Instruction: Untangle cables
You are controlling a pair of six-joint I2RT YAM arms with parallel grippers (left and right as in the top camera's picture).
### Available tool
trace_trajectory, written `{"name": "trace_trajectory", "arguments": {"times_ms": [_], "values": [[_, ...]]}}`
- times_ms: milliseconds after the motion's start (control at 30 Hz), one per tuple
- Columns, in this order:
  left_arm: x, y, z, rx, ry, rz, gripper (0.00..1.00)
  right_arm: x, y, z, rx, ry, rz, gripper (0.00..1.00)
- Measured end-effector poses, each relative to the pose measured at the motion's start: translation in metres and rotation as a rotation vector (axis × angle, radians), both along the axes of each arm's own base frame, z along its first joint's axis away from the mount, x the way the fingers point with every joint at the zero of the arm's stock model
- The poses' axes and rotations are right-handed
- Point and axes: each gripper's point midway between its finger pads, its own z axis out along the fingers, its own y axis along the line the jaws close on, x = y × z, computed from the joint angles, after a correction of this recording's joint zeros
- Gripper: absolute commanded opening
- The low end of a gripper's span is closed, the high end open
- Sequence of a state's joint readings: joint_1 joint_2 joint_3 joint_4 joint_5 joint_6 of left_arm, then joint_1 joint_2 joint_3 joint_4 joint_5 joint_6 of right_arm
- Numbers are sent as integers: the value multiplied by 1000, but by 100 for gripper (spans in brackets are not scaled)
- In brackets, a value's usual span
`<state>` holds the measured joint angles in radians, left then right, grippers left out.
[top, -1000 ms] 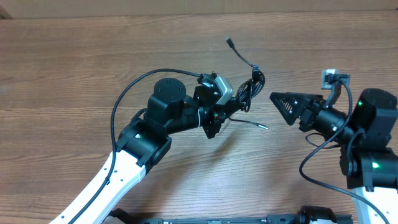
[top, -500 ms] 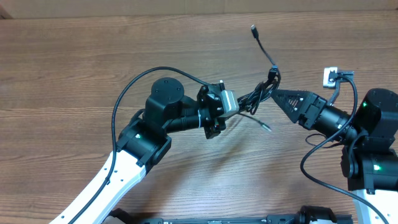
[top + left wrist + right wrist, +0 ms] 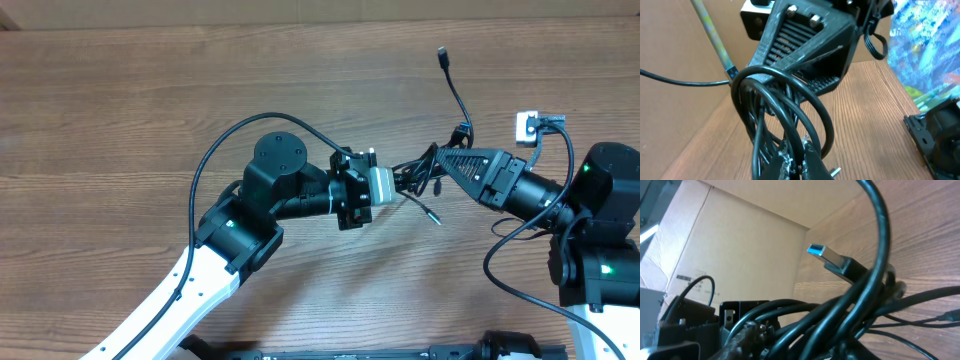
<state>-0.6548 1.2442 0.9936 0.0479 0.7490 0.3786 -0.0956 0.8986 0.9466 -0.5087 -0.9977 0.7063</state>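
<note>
Wooden table [image 3: 120, 100] beneath tangled cables [image 3: 418, 177].

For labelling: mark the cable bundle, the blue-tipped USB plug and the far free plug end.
Bundle of thin black cables [image 3: 416, 175]: overhead view, tangle's middle.
Blue-tipped black USB plug [image 3: 837, 259]: right wrist view, its metal shell.
Small black free plug end [image 3: 441, 54]: overhead view, the plug itself.

Overhead camera looks straight down on the wooden table [image 3: 120, 80] from some distance. The two wrist cameras sit very close to the cables [image 3: 420, 178], well above the tabletop, facing each other from opposite sides. All three views share that bundle, right of centre overhead.
</note>
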Motion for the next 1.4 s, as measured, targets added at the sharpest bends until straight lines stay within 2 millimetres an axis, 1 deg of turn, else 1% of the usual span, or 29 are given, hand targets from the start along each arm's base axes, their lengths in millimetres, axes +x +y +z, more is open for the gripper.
{"name": "trace_trajectory", "arguments": {"times_ms": [300, 367, 400, 467, 533, 667, 733, 767, 833, 967, 1000, 1033, 1067, 1100, 1167, 1233, 1300, 1400], "values": [[0, 0, 0, 4, -30, -4, 4, 1, 0, 0, 4, 6, -5, 12], [0, 0, 0, 5, -38, -5, 4, 1, -1, 1, 6, 6, -8, 9], [0, 0, 0, 5, -41, -5, 6, 1, -1, 1, 7, 8, -10, 8], [0, 0, 0, 5, -44, -6, 11, 1, -1, 1, 6, 7, -12, 7], [0, 0, 1, 3, -45, -6, 13, 2, -1, 0, 3, 7, -16, 5], [1, 0, 3, -6, -20, 4, 14, 4, -3, -1, -12, 0, -28, 4], [4, 0, 2, -11, 17, 23, 21, 5, -4, -2, -21, -7, -34, 4], [5, 0, 3, -15, 35, 32, 22, 5, -5, -2, -26, -11, -37, 4], [8, 1, 3, -26, 85, 57, 19, 6, -6, -3, -36, -18, -43, 4], [11, 2, 3, -42, 174, 90, 8, 8, -7, -4, -50, -27, -52, 4], [12, 2, 3, -49, 207, 103, 11, 8, -7, -4, -55, -32, -52, 5], [14, 2, 4, -57, 231, 115, 19, 8, -8, -4, -59, -35, -54, 5], [16, 3, 5, -71, 277, 138, 45, 8, -8, -4, -61, -38, -53, 5], [19, 3, 5, -81, 320, 157, 67, 8, -8, -4, -62, -40, -53, 5], [24, 5, 4, -117, 460, 210, 78, 9, -8, -4, -66, -43, -53, 5], [27, 6, 4, -144, 558, 237, 85, 9, -8, -4, -68, -46, -53, 5], [25, 5, 7, -166, 619, 232, 100, 9, -8, -4, -73, -52, -52, 5], [20, 3, 10, -180, 679, 206, 100, 9, -8, -5, -83, -62, -52, 5]]}}
